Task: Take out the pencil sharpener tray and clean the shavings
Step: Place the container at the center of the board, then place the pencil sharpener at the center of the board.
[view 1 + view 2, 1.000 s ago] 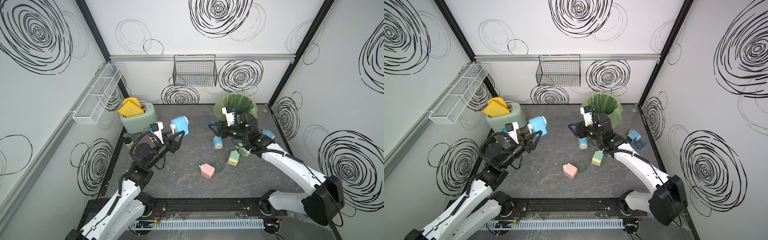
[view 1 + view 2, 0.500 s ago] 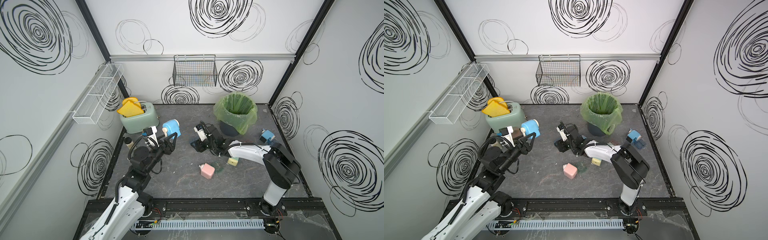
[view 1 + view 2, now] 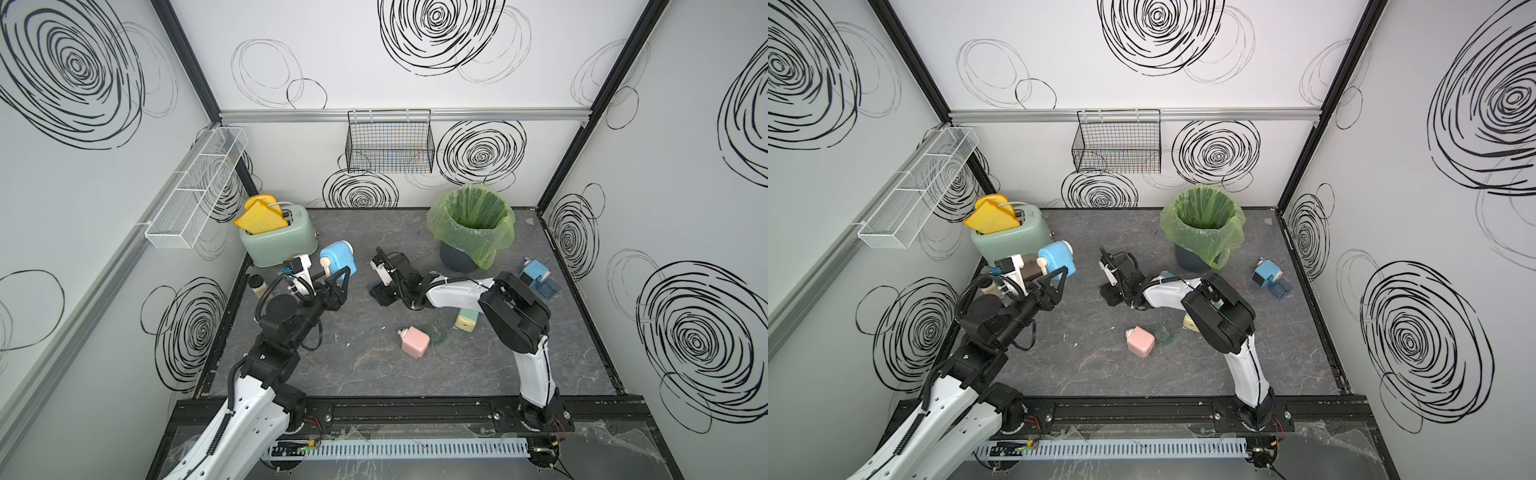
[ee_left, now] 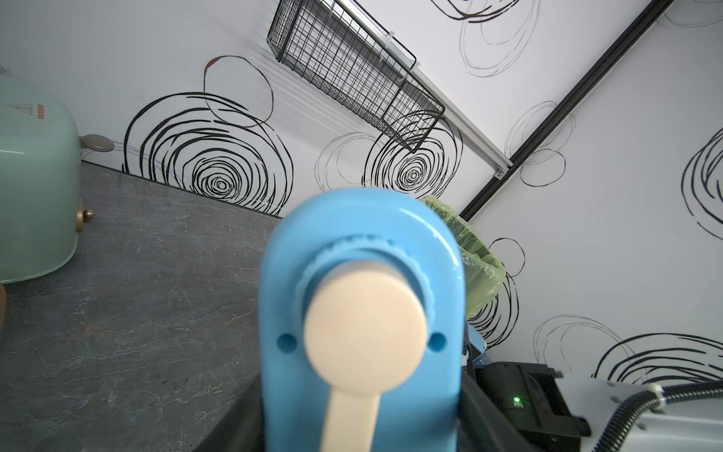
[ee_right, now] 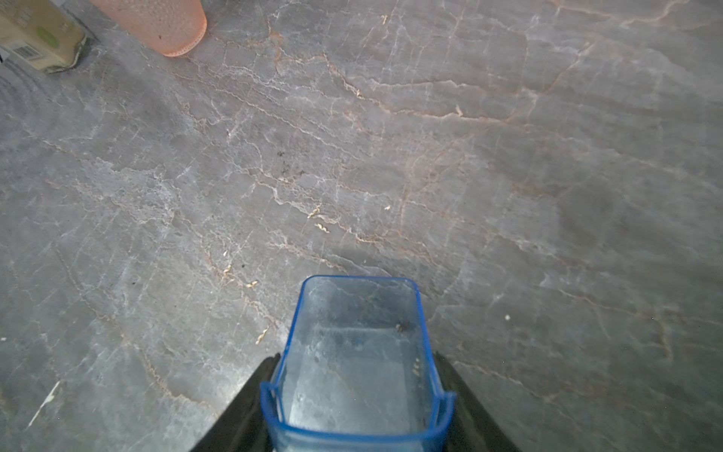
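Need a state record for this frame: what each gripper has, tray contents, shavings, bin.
left gripper: shut on blue sharpener, held above the table
right gripper: shut on tray, clear blue, low over the table; contact unclear
tray contents: almost empty, a dark speck or two
shavings: a few loose flecks on the table beyond the tray
bin: green-lined, upright at the back, apart from both grippers
other: pink sharpener lying mid-table
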{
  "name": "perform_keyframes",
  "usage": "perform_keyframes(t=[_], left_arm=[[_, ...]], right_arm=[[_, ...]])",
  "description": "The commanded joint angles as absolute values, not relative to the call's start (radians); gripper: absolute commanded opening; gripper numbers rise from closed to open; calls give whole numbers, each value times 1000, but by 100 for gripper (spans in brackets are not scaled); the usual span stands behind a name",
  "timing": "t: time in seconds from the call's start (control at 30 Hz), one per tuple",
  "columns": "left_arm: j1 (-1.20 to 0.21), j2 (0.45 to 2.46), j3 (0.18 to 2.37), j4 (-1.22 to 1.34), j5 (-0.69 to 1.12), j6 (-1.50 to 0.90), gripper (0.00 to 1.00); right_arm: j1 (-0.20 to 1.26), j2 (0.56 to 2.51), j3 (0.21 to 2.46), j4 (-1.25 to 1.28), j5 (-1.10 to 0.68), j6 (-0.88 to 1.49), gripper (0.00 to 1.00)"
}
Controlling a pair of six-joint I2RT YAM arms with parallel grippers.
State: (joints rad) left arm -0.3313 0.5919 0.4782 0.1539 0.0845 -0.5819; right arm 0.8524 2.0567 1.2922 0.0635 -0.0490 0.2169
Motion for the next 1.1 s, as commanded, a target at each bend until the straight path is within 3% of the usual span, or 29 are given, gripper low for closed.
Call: perform_keyframes(t=[0.0, 0.17, 0.37, 0.47, 0.57, 0.67, 0.93, 1.07], left_arm=[[-325, 581, 486, 222, 66, -569, 19], [-327, 588, 428, 276, 73, -604, 20], [-327, 589, 322, 480, 238, -661, 25], [-330, 603, 276, 637, 370, -690, 27], [-334, 612, 226, 775, 466, -728, 28], [-339, 618, 176, 935, 539, -782, 29], [-459, 716, 208, 1159, 746, -815, 35], [-524, 760, 243, 1157, 799, -800, 35]], right_arm=[[851, 2077, 1306, 13, -9, 171, 47], [833, 2036, 1275, 2, -26, 152, 65], [757, 1875, 1183, 8, -225, 150, 81], [670, 1765, 1152, -50, -427, 180, 83], [563, 1651, 1098, -57, -740, 223, 86], [511, 1539, 1034, 2, -1007, 253, 99], [460, 1320, 895, 397, -1243, 570, 99], [490, 1298, 928, 412, -1310, 605, 99]])
